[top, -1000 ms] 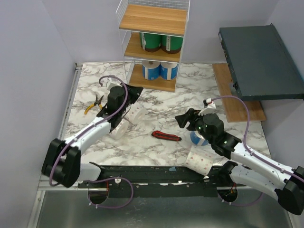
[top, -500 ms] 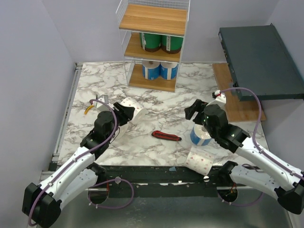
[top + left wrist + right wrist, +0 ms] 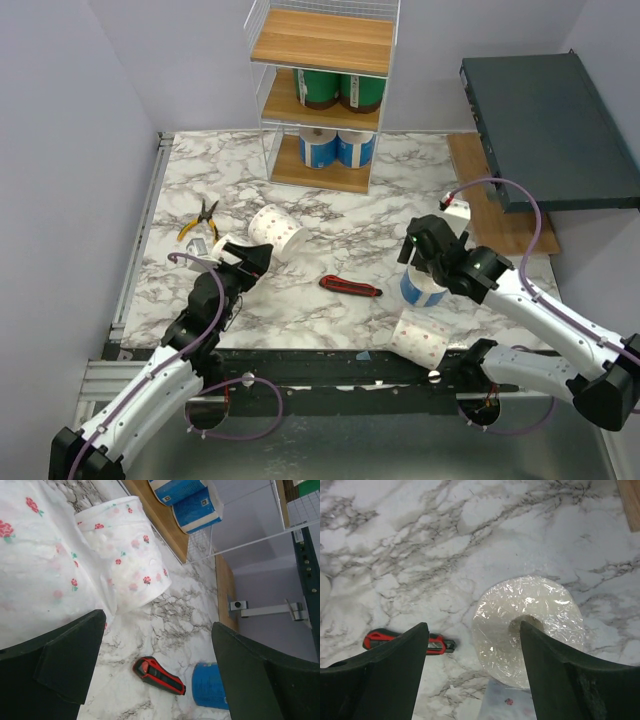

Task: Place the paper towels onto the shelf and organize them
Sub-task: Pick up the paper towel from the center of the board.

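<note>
Approach: left gripper (image 3: 160, 625), wide, is lining up on dotted roll (image 3: 277, 230). Right gripper (image 3: 472, 630), wide, is settling over blue roll (image 3: 545, 610) for pickup.

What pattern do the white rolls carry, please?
Small red flowers; the roll shows best in left wrist view.

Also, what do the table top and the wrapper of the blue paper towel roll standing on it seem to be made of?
The wrapper on the blue paper towel roll looks like thin glossy plastic film: it wrinkles and glints over the white end. The table top is white with grey veins like marble, but could equally be a printed sheet.
</note>
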Robot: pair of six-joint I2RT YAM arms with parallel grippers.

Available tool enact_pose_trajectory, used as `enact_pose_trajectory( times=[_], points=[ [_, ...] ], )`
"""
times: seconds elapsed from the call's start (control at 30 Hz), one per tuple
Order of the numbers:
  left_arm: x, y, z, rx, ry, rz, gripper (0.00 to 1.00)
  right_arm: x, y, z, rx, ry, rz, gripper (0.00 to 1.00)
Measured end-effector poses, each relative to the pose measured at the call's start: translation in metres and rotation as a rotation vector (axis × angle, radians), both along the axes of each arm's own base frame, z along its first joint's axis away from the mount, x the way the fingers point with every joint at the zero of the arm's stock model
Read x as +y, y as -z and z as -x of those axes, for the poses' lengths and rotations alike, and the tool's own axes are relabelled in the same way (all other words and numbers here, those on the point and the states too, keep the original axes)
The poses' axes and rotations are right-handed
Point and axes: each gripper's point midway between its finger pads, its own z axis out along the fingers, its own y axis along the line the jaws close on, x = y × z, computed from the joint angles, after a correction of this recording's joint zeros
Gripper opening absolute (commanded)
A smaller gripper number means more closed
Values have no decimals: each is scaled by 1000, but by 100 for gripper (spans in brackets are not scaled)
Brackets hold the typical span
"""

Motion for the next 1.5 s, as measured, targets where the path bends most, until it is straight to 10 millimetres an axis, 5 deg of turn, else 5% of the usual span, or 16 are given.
enact_pose_trajectory(
  times=[0.13, 0.77, 0.9, 0.93, 1.23, 1.5],
  points=[
    [0, 6, 3, -5, -5, 56, 98, -3, 24, 9, 83, 1, 34, 72],
    [-11, 10, -3, 19, 19, 97, 94, -1, 74, 18, 217, 12, 89, 67],
    [-11, 10, -3, 20, 19, 99, 94, 1, 81, 18, 232, 7, 92, 59],
    [-11, 10, -3, 21, 18, 99, 94, 1, 83, 18, 236, 5, 93, 47],
    [-11, 10, -3, 23, 17, 105, 94, 2, 74, 18, 223, -7, 88, 34],
    [-10, 10, -1, 24, 17, 106, 94, 26, 13, -12, 82, -67, 23, 33]
  ],
)
